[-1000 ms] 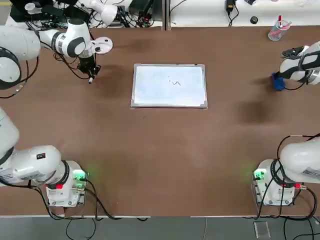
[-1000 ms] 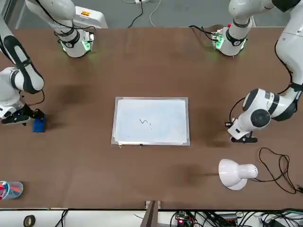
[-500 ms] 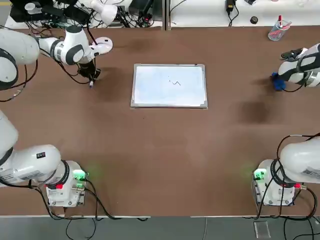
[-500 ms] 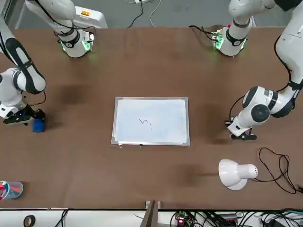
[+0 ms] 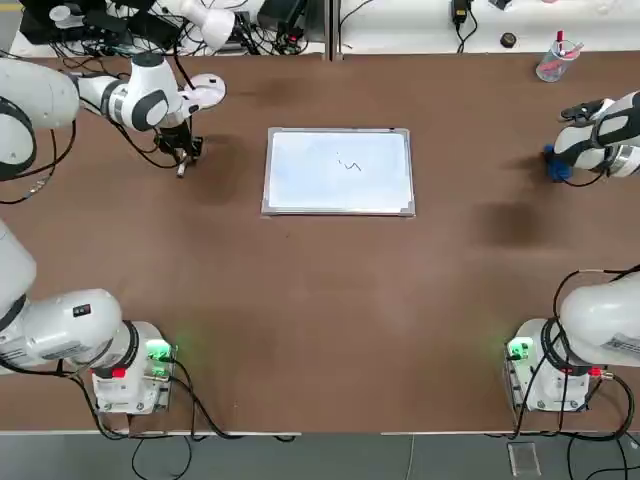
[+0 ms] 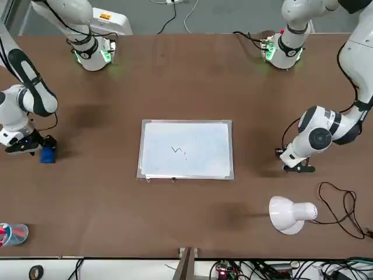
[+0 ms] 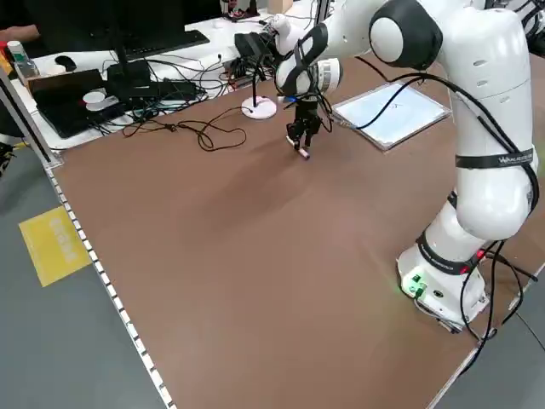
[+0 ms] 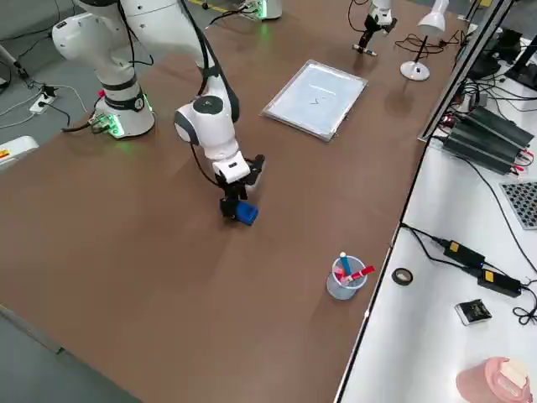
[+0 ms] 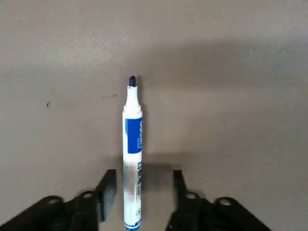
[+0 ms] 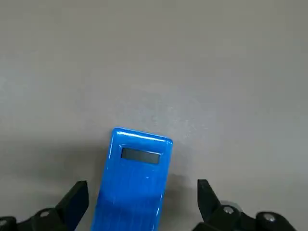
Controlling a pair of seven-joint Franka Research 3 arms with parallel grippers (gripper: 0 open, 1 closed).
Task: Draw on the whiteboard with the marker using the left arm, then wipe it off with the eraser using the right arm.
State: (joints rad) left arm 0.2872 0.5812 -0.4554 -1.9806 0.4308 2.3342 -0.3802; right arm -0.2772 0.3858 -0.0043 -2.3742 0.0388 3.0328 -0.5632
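Note:
The whiteboard (image 5: 339, 172) lies mid-table with a small dark squiggle (image 5: 350, 165) on it. Left of the board, my left gripper (image 5: 182, 158) points down at the table. In the left wrist view the marker (image 9: 133, 154) sits between the fingers (image 9: 108, 187) with a gap on each side, so the left gripper (image 9: 143, 185) is open. At the table's right edge, my right gripper (image 5: 557, 160) hangs open just above the blue eraser (image 10: 137, 178). Its fingers straddle the eraser without touching it.
A white desk lamp (image 5: 205, 90) with a loose cable stands behind the left gripper. A clear cup of pens (image 5: 553, 62) sits at the far right corner. Bare brown table surrounds the whiteboard (image 6: 186, 149).
My left gripper's jaws have opened and let go of the marker after settling slightly lower beside the board. The right gripper has shifted a little over the eraser and stays open.

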